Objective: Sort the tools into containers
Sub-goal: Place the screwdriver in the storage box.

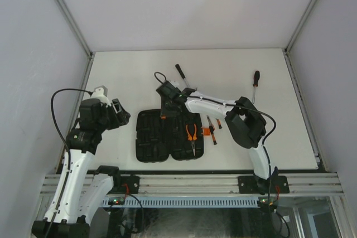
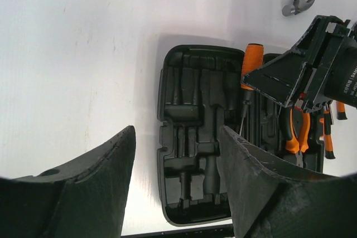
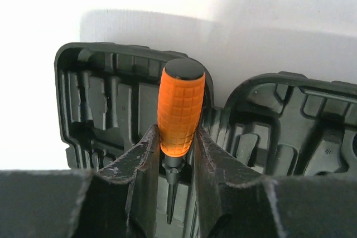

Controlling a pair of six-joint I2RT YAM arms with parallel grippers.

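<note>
- Your left fingers (image 2: 89, 188) are hanging spread wide with nothing between them, above the counter (image 1: 111, 71) just left of the tool case (image 1: 152, 137).
- The tool case is lying open near the front edge of the counter. Its two black halves are sitting side by side with the moulded slots facing up.
- Your right fingers (image 3: 134, 171) are pinching the orange-handled screwdriver (image 3: 181, 110) low on its handle. They are holding it above the far part of the case, about where the two halves meet. The handle's black cap is pointing away from the wrist and the dark shaft is running back between the fingers.
- The hammer (image 1: 181, 75) is lying on the counter beyond the case, apart from it.
- The pliers (image 1: 192, 136) are resting in the right half of the case.
- Two slim screwdrivers (image 1: 212, 129) are lying on the counter just right of the case, beside its orange latch (image 1: 206, 132).
- The longer black-handled screwdriver (image 1: 255, 85) is lying well apart, toward the far right of the counter.
</note>
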